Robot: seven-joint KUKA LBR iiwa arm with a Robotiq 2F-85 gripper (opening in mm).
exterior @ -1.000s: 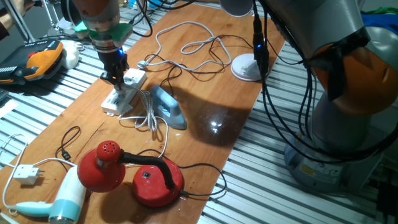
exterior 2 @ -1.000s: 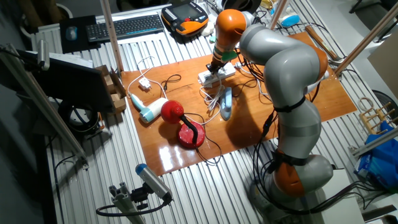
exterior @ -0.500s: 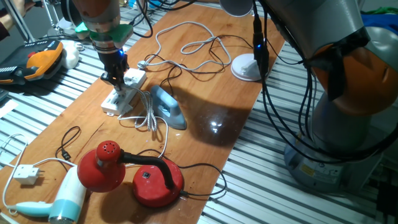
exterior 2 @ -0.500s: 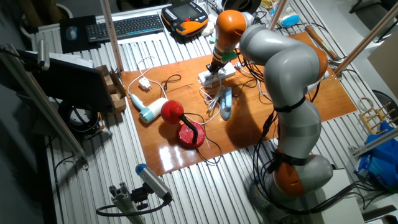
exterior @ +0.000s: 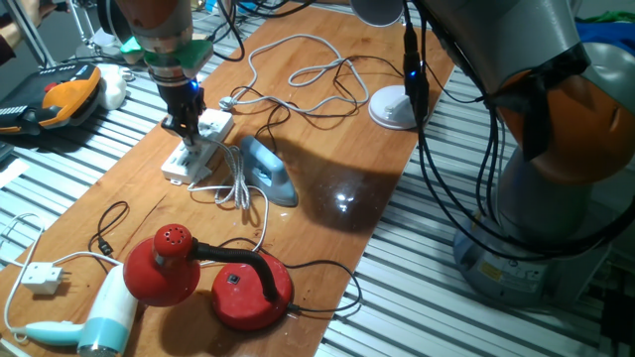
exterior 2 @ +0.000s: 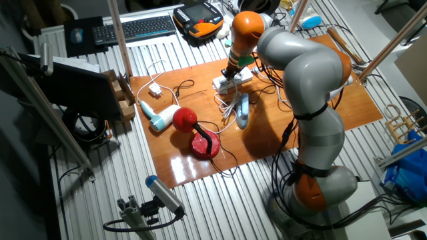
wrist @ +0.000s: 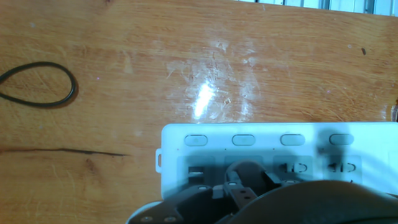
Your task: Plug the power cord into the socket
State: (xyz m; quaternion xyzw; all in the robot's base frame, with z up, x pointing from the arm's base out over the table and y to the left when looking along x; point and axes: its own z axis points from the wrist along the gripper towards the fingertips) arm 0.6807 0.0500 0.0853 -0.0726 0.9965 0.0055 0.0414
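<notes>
1. Now almost nothing has changed since a second ago: the pincer (exterior: 186, 127) has stayed in the same spot, low over the socket (exterior: 198, 148), and no thing on the table (exterior: 327, 198) has moved.
2. The pincer's tips are right down at the socket's top. They look close together, but I cannot tell if they are pinching the plug.
3. In the hand view the socket (wrist: 280, 165) fills the lower part, with a row of holes, and the dark pincer (wrist: 245, 186) hides the middle ones.
4. The cord (exterior: 236, 183) runs from the socket in loops down to the blue iron (exterior: 266, 171), which lies just beside the socket.
5. The table is brown wood with a shiny spot. A red lamp (exterior: 213, 273) and a hair dryer (exterior: 84, 322) lie at the near end, and a white lamp base (exterior: 394, 107) sits at the far edge.
6. Around the table are grey metal slats. A keyboard (exterior 2: 133, 28) and an orange handset (exterior 2: 200, 17) lie behind it in the other fixed view.
</notes>
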